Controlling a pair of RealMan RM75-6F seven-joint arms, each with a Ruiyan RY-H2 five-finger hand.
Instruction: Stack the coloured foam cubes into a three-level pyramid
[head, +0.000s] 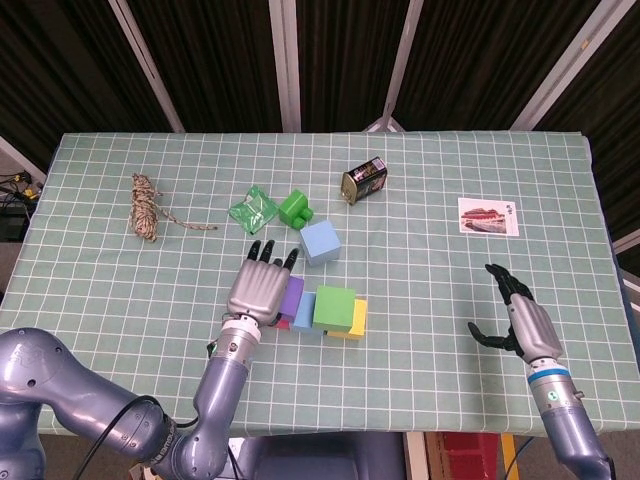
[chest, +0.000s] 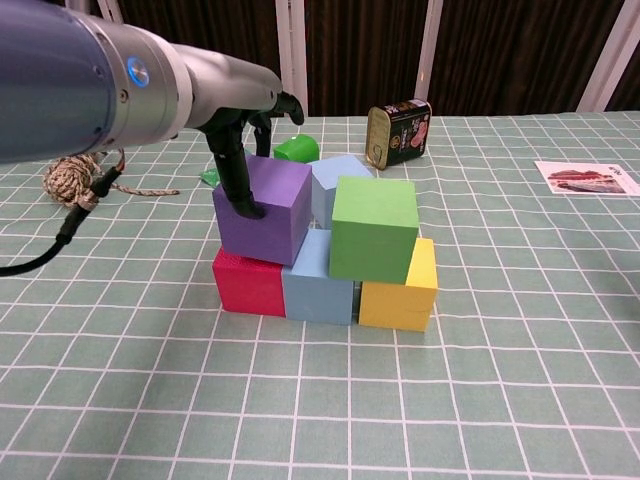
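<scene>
- Near the table's front centre, your left hand (head: 259, 288) grips the purple cube (chest: 263, 207), a dark finger (chest: 241, 187) pressed on its near face; the cube sits tilted on the red cube (chest: 249, 283) and blue cube (chest: 320, 285).
- Beside it, the green cube (chest: 374, 228) rests on the blue cube and yellow cube (chest: 402, 293), forming the second level.
- Just behind the stack stands a loose light-blue cube (head: 320, 242), and beyond that a small green block (head: 296, 208) and a crumpled green wrapper (head: 252, 211).
- Farther out you have a tin can (head: 364, 181), a coil of rope (head: 146, 207) at the left, and a picture card (head: 489, 216) at the right.
- Your right hand (head: 522, 319) hovers well apart near the right front edge, fingers spread, holding nothing.
- From above, your left hand covers most of the purple and red cubes; the chest view cuts off the right hand entirely.
</scene>
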